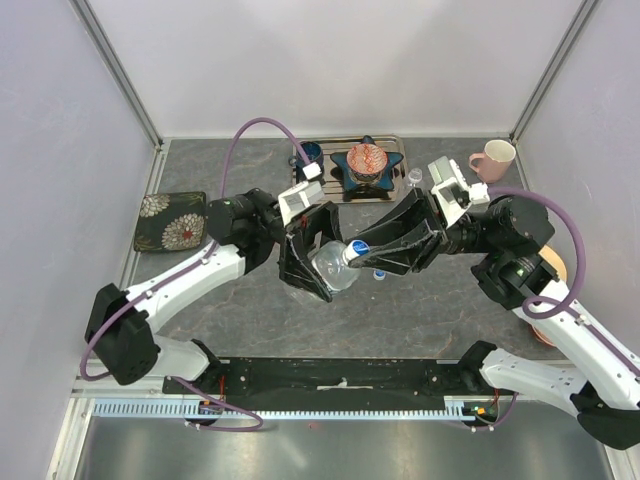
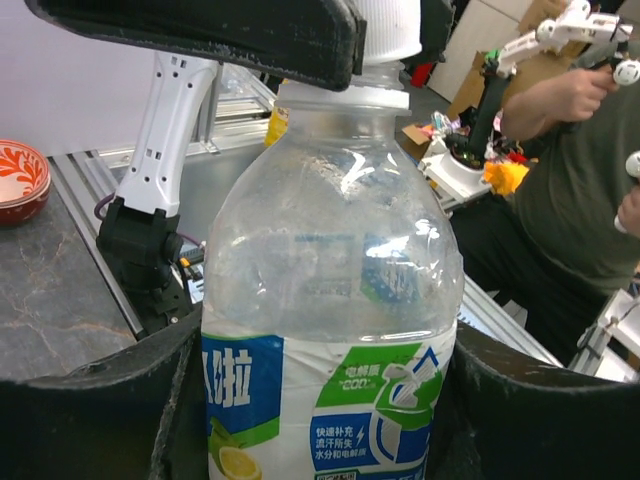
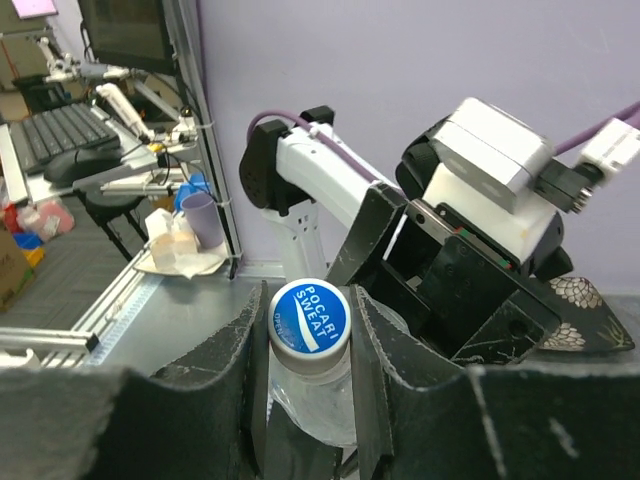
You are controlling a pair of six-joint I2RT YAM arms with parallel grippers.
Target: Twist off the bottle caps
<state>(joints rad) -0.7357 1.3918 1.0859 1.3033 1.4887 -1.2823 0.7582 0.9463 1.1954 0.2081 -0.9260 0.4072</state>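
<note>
The left claw gripped the bottle, the right claw pinched its cap; a loose left grip risked the bottle spinning too.

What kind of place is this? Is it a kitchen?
Probably a robot lab, not a kitchen. The left arm and right arm work at a table in a white-walled booth. A person nearby holds control handles, and a keyboard sits outside.

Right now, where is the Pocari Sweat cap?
Top view, mid-table: the cap tops the clear bottle in the left end effector, between the fingers of the right end effector.
</note>
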